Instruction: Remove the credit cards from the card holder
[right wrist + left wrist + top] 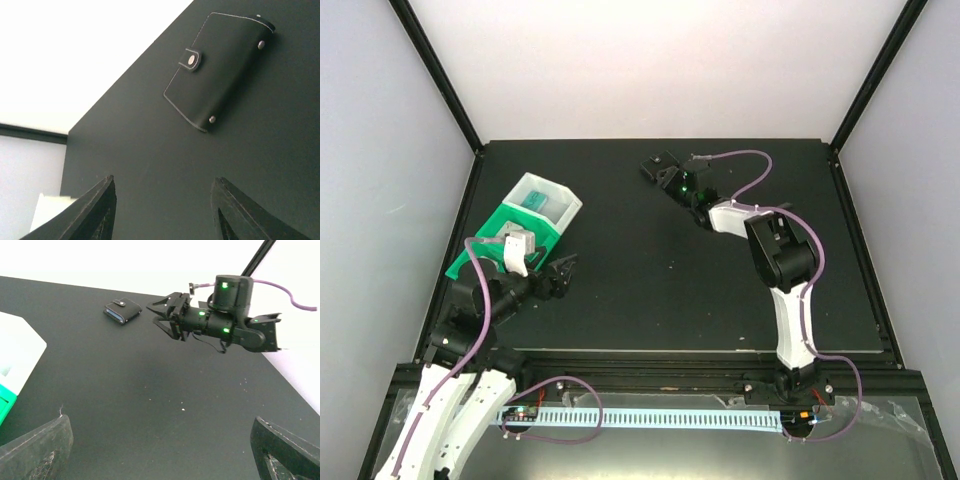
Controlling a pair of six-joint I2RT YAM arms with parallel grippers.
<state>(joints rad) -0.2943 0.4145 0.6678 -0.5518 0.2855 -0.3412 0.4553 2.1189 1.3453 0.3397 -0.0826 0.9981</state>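
Black folding card holder (220, 70), pale stitching along its edges, lying flat and shut on the dark surface (650, 300). Strap tab fastened by a metal snap (191, 59); two small rivets (212, 119) on the opposite long edge. Position: far part of the surface, near the middle of its back edge, well apart from the bins. In the left wrist view a pale blue-grey strip shows along the holder's near end; contents otherwise hidden by the closed cover

Right end effector (156, 315): just beside the card holder and apart from it, pointed toward it, fingers spread with nothing between them. The right wrist view frames the holder above the two dark fingertips (95, 210). Green lights glow on the wrist housing; a purple cable (274, 285) loops away from it

Left end effector (560, 272): at the near left of the surface, close to the green bin, jaws wide apart and empty; its two padded fingers sit at the lower corners of the left wrist view

Green bin (505, 235) and white bin (552, 195): left side of the surface, set on a diagonal, the white one against the far end of the green one. A small teal item (535, 200) lies inside the white bin; what it is cannot be told
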